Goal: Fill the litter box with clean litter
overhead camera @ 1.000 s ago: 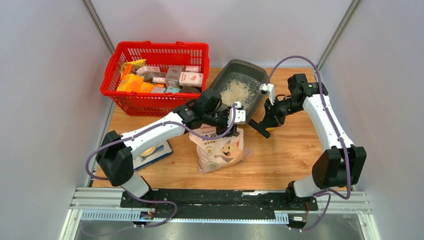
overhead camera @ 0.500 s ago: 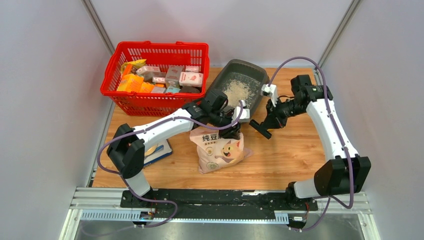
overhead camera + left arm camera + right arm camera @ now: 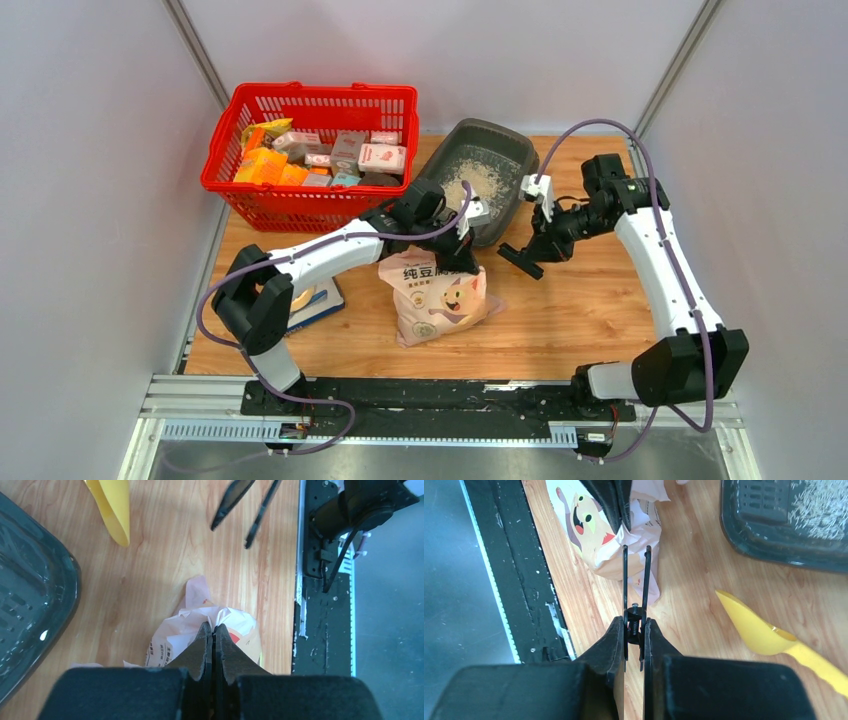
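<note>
The dark grey litter box (image 3: 505, 150) sits at the back of the table with a patch of pale litter (image 3: 470, 183) inside. It shows again at the litter box (image 3: 774, 535) with litter (image 3: 824, 510), and as a rim (image 3: 65, 595) at left. My left gripper (image 3: 458, 258) (image 3: 213, 626) is shut on the crumpled top of the pink-beige cat-print bag (image 3: 440, 300) (image 3: 170, 642), which stands in front of the box. My right gripper (image 3: 537, 243) (image 3: 635, 621) is shut on a black spring clip (image 3: 518, 260) (image 3: 634, 565), whose prongs point at the bag (image 3: 599, 550).
A red basket (image 3: 310, 195) full of packets stands at the back left. A yellow scoop (image 3: 764, 630) (image 3: 114, 505) lies on the wood to the right of the bag. A flat blue-edged object (image 3: 310, 305) lies under the left arm. The black rail (image 3: 325, 630) runs along the near edge.
My left gripper has dropped onto the bag's top and shut on it. The right arm with the clip has shifted only slightly.
</note>
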You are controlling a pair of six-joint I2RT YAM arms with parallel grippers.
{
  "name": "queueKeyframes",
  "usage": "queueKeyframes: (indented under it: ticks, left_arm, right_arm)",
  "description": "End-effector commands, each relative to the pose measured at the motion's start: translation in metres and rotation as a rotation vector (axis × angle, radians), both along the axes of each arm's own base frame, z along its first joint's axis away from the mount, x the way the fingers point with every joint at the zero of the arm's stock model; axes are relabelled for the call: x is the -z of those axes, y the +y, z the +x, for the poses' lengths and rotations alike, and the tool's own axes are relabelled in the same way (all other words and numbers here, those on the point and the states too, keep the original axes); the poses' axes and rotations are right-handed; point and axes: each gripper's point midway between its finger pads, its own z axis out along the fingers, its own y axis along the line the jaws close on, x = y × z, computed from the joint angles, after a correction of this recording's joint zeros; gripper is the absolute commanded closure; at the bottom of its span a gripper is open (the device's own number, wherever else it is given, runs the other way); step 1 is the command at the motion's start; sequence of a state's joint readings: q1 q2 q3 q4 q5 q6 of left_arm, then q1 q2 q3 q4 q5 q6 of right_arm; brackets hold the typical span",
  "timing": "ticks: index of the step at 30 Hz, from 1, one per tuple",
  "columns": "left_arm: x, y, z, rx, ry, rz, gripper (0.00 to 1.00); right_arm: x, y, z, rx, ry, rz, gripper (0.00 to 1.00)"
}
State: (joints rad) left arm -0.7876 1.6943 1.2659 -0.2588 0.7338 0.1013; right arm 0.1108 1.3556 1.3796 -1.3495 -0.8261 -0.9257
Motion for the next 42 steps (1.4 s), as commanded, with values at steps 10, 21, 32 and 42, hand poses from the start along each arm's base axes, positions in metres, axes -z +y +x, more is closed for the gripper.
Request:
queueKeyframes:
  ticks: [10, 21, 32, 42]
  left_arm:
    - [-0.035, -0.008, 0.003, -0.025, 0.051, -0.136, 1.0]
    - [-0.033, -0.005, 0.0, -0.03, 0.05, -0.137, 1.0]
    - [-0.035, -0.004, 0.0, -0.031, 0.043, -0.139, 1.0]
    - [-0.035, -0.005, 0.0, -0.032, 0.045, -0.137, 1.0]
  right_arm:
    - [0.023, 0.008, -0.022, -0.191, -0.063, -0.2, 1.0]
    - [0.037, 0.027, -0.011, -0.182, -0.073, -0.218, 1.0]
    - [0.031, 0.03, -0.009, -0.163, -0.073, -0.201, 1.0]
    - [0.025, 0.034, 0.0, -0.108, -0.065, -0.169, 1.0]
